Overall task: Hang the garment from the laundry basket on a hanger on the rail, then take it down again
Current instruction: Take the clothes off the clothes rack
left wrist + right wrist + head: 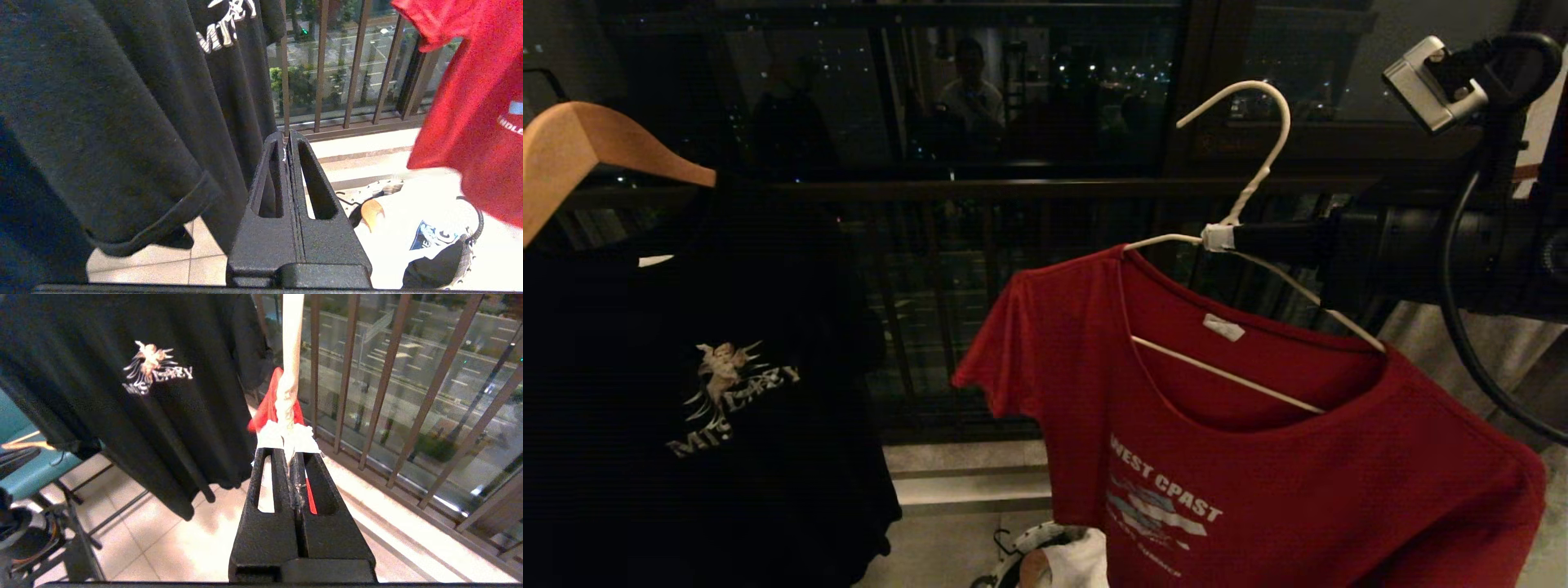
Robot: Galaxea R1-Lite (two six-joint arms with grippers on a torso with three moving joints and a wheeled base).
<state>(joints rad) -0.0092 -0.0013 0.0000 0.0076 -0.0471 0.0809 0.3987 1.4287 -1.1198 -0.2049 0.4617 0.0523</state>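
Right claw point(1217, 238) clamped on the taped neck of the white wire hanger point(1241, 192), hook free in the air. Red garment point(1258, 457) draped on that hanger, beside the black T-shirt point(686, 392) on a wooden hanger point(596, 147). Laundry basket point(1021, 555) on the floor below. Left claw point(287, 141) pressed together, empty, near the black shirt.

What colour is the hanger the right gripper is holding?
White; the hanger shows best in the head view.

Pale tiled floor point(204, 269) under the laundry basket point(461, 253).
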